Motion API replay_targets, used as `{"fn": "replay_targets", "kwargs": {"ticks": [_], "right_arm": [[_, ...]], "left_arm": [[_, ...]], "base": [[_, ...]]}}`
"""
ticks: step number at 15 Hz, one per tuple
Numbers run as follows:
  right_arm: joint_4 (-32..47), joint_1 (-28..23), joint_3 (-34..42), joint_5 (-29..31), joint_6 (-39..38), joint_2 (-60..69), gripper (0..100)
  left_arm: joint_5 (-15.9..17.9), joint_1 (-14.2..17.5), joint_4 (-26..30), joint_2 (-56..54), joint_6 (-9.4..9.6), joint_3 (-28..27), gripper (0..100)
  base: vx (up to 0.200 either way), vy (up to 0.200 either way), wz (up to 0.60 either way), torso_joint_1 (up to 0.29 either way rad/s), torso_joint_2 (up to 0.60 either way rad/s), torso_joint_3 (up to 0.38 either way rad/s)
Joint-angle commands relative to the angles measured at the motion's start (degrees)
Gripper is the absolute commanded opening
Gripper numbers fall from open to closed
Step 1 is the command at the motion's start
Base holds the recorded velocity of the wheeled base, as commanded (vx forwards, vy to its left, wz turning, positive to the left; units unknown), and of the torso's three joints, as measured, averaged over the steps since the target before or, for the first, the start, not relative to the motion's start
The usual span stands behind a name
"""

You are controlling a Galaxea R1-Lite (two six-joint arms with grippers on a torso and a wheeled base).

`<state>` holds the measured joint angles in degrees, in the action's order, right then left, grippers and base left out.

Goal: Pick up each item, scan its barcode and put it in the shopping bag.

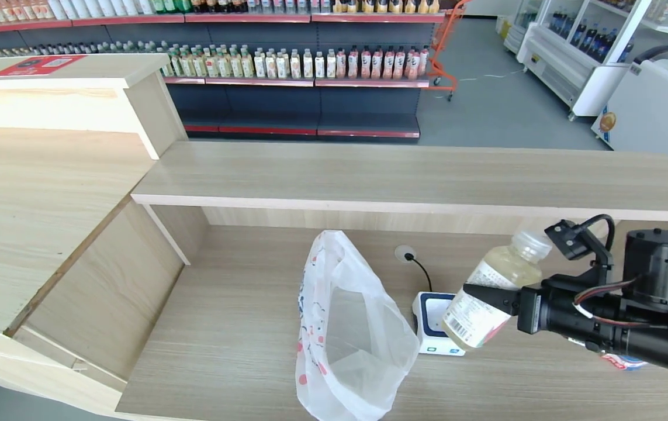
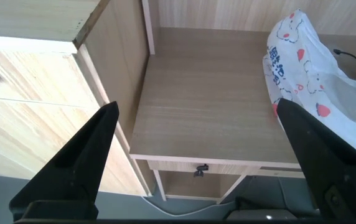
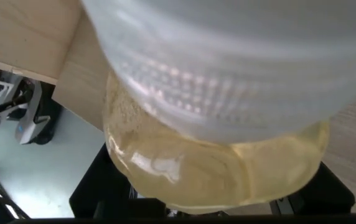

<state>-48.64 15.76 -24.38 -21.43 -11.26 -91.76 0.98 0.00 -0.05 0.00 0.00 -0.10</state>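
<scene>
Head view: 1 bottle [image 1: 500,266] (tilted), 1 shopping bag [image 1: 350,333], 1 scanner [image 1: 427,313].

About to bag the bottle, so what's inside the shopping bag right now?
Through the open mouth and thin plastic of the shopping bag, only the counter shows, no item. Its crumpled bottom folds hide whatever lies lowest.

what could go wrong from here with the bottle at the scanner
1. The bottle hangs tilted in the right gripper, so it may slip and drop onto the scanner.
2. Its barcode seems to face up toward the robot, not down at the scanner, so the scan may miss.
3. The shopping bag is limp; the bottle could snag its rim or tip it.
</scene>
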Motion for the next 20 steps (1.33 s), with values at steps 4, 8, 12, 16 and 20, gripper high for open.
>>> {"fn": "replay_targets", "kwargs": {"ticks": [4, 8, 12, 16, 20], "right_arm": [[-2.25, 5.59, -7.08, 0.16, 4.06, -17.49, 0], [-11.04, 10.17, -13.41, 0.25, 11.26, -30.67, 0], [-18.24, 12.8, -18.07, 0.16, 24.8, -41.66, 0], [-24.31, 18.08, -24.05, 0.16, 27.79, -48.87, 0], [-25.45, 19.48, -28.0, 0.16, 32.09, -52.91, 0]], "left_arm": [[-0.01, 0.0, 0.05, 0.0, 0.0, 0.01, 100], [-0.01, 0.0, -0.04, 0.0, 0.0, 0.01, 100], [-0.01, 0.0, -0.04, 0.0, 0.0, 0.01, 100], [-0.01, 0.0, -0.04, 0.0, 0.0, 0.01, 100], [-0.01, 0.0, 0.05, 0.0, 0.0, 0.01, 100]], "base": [[0.0, 0.0, 0.0, 0.0, 0.0, 0.0], [0.0, 0.0, 0.0, 0.0, 0.0, 0.0], [0.0, 0.0, 0.0, 0.0, 0.0, 0.0], [0.0, 0.0, 0.0, 0.0, 0.0, 0.0], [0.0, 0.0, 0.0, 0.0, 0.0, 0.0]]}}
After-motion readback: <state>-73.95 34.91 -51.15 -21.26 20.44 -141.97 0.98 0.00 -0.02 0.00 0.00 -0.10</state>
